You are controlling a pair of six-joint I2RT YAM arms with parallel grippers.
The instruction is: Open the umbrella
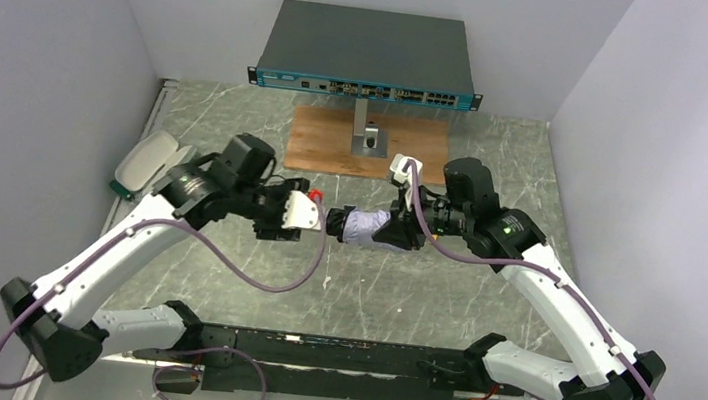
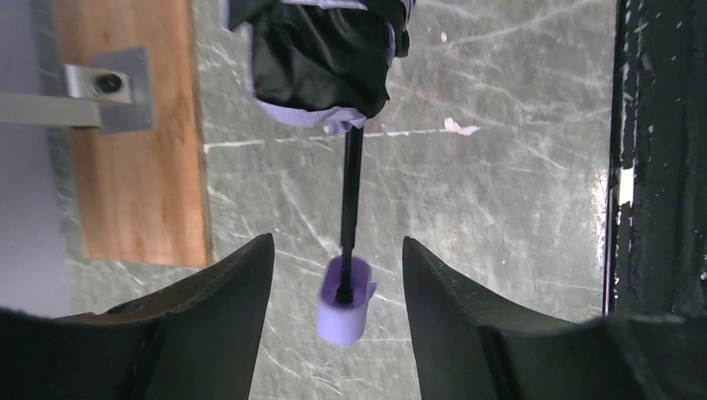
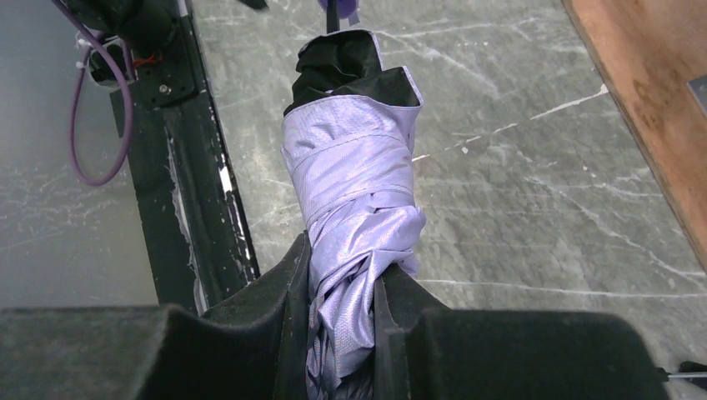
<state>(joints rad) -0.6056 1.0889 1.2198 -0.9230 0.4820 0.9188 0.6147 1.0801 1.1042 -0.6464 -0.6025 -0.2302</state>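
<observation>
Umbrella pinched at folded end in right pincer as anchor, while left pincer, spread, straddles handle without contact, apparently to draw shaft out.

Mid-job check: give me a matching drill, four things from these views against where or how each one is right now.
Things:
1. left gripper
2. right gripper
3. case
4. board

Places or states:
A. at the left edge of the table
B. shut on the folded umbrella
C. under the stand, far side
D. open, fingers either side of the handle

Pairs: 1-D, 2-B, 3-A, 4-C
</observation>
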